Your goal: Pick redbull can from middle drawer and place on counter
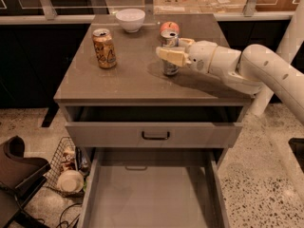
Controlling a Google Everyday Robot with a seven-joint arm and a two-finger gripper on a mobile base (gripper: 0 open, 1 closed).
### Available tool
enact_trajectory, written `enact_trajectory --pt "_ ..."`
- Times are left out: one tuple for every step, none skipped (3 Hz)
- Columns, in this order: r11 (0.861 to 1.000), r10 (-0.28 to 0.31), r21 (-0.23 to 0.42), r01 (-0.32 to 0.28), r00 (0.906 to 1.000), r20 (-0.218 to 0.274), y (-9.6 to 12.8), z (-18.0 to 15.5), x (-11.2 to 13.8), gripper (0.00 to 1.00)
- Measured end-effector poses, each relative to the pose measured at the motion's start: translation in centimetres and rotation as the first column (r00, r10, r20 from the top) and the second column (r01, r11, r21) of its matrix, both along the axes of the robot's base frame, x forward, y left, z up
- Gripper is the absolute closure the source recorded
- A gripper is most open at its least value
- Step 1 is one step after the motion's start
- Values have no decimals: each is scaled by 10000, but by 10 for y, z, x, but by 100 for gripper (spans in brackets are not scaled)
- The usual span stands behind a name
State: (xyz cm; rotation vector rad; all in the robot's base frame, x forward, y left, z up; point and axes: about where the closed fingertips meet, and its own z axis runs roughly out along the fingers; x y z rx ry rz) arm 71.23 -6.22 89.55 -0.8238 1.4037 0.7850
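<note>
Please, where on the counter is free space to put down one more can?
The grey-brown stone-like counter is bare along its front left and between the fat orange-gold can and the slim silver redbull can. Crowded at the back: white bowl, pink round object, cream gripper at that can.

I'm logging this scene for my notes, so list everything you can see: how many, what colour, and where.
redbull can: one, silver-grey, upright on counter, right half
orange-gold can: one, upright, counter's left half
bowl: one, white, counter's back edge
round thing: one, reddish, behind redbull can
counter: one, grey-brown, centre
upper drawer: one, grey, dark handle, slightly open
middle drawer: one, grey, pulled far out
wire basket: one, floor, lower left
arm: one, white, from right
gripper: one, cream, at redbull can
</note>
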Motion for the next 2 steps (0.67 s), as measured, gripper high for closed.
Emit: enact_trajectory --pt "10000 43 7 -43 10000 3 3 0 0 0" --pt "10000 46 8 -46 10000 3 3 0 0 0"
